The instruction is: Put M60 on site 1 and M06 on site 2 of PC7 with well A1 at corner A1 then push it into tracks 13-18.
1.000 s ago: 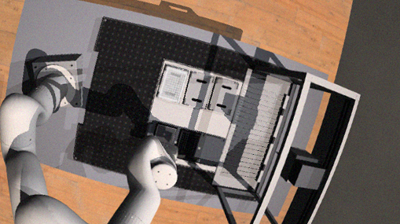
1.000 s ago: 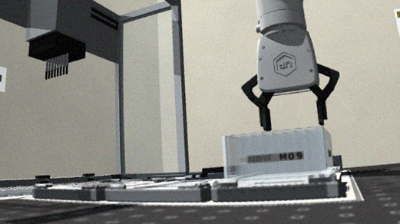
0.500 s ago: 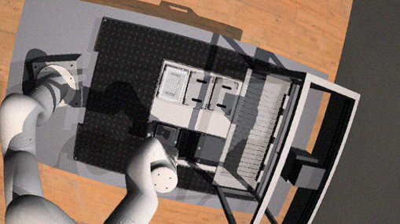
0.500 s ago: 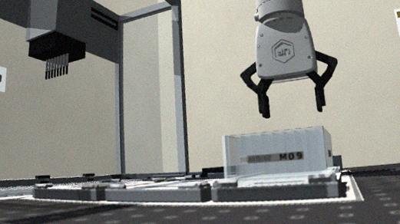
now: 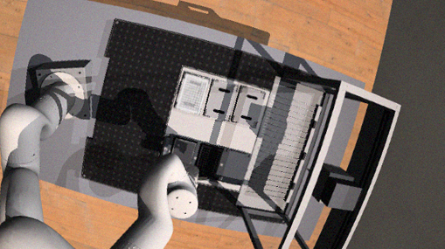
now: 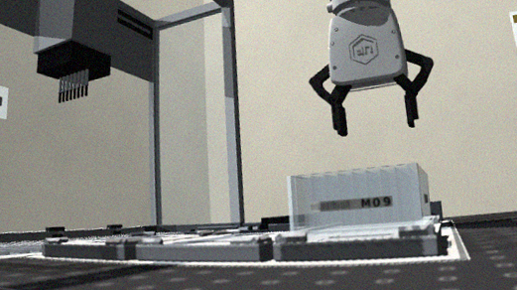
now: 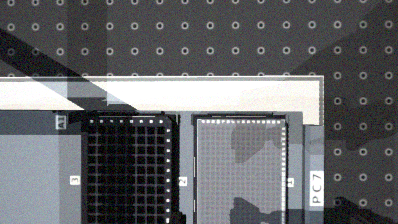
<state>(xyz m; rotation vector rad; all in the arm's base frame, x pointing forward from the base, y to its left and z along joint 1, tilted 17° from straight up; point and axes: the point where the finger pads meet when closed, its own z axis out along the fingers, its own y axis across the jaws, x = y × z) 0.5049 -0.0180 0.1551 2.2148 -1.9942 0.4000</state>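
My gripper (image 6: 373,122) is open and empty, and hangs well above the handle end of the carrier PC7 (image 7: 316,187). In the wrist view, the fine-grid plate M60 (image 7: 241,170) lies on site 1 next to the PC7 label. The dark 96-well plate M06 (image 7: 127,170) lies on site 2. Site 3 (image 7: 37,175) is bare, with an A1 mark at its corner. The carrier lies on the apron in front of the rails (image 5: 291,141). The white deep-well block M09 (image 6: 357,197) stands behind the carrier, in nest S1 (image 5: 193,93). My arm hides the gripper in the top view.
Nests S2 (image 5: 220,97) and S3 (image 5: 250,104) are empty. The instrument's frame (image 5: 341,146) stands over the rails, with a pipetting head (image 6: 73,64) hanging high on the left. The dark perforated board (image 7: 200,37) surrounds the white apron strip (image 7: 200,95).
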